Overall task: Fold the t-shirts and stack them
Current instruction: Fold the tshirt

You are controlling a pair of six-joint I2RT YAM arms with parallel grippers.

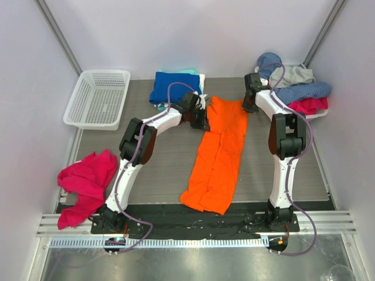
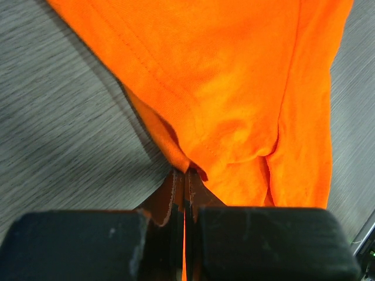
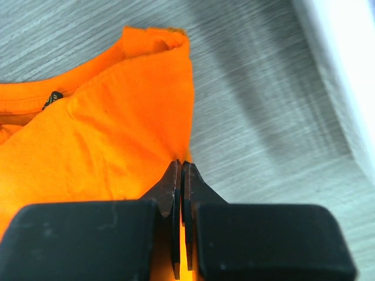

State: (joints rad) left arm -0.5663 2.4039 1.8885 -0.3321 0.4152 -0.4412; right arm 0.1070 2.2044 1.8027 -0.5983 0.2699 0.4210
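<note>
The orange t-shirt (image 1: 218, 155) lies as a long narrow strip down the middle of the table (image 1: 170, 175). The left jaws are pressed together on its left edge, the right jaws pinch its far right edge. The cloth looks light, thin and limp: it should sag between grips, so doubled hems at corners likely hold best.

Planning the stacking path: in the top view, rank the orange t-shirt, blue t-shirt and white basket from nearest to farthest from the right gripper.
1. The orange t-shirt, pinched at its far right corner by the right gripper.
2. The blue t-shirt, far middle, leftward.
3. The white basket, far left.
</note>
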